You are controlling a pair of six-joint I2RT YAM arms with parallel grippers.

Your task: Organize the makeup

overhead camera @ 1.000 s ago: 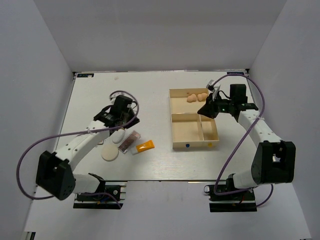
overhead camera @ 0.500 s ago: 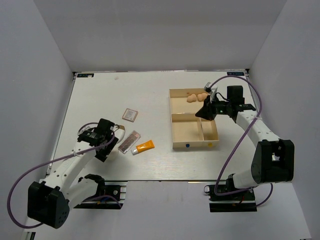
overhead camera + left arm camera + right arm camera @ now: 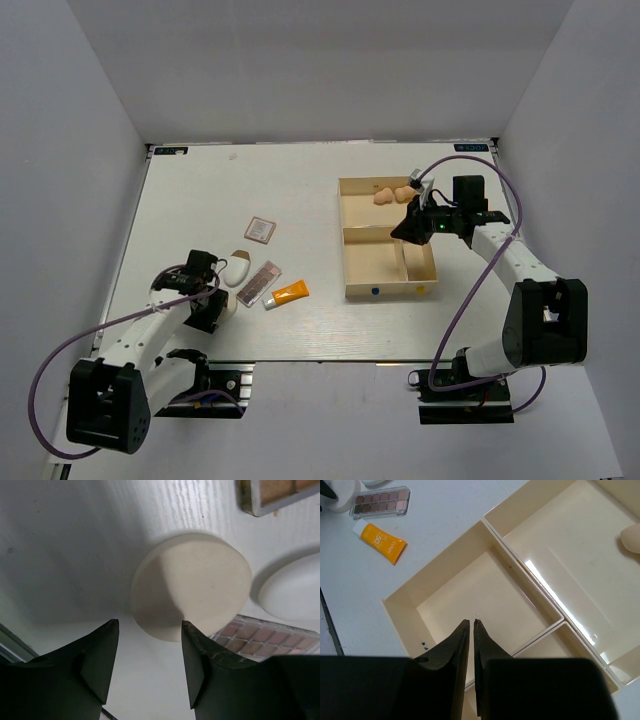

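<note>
Lining up the spread left hand (image 3: 148,625) over the round cream puff (image 3: 192,582), flat on the surface (image 3: 50,530) at near left. Probably calls next for lowering, pinching its rim, then carrying it right to the tray (image 3: 520,562) beneath the pressed-together right hand (image 3: 471,622).

The tray (image 3: 395,290) lies toward the right edge, with the sponges (image 3: 392,194) in its far compartment. The compact (image 3: 260,229), egg-shaped piece (image 3: 237,268), palette (image 3: 259,283) and tube (image 3: 289,293) lie left of it.
</note>
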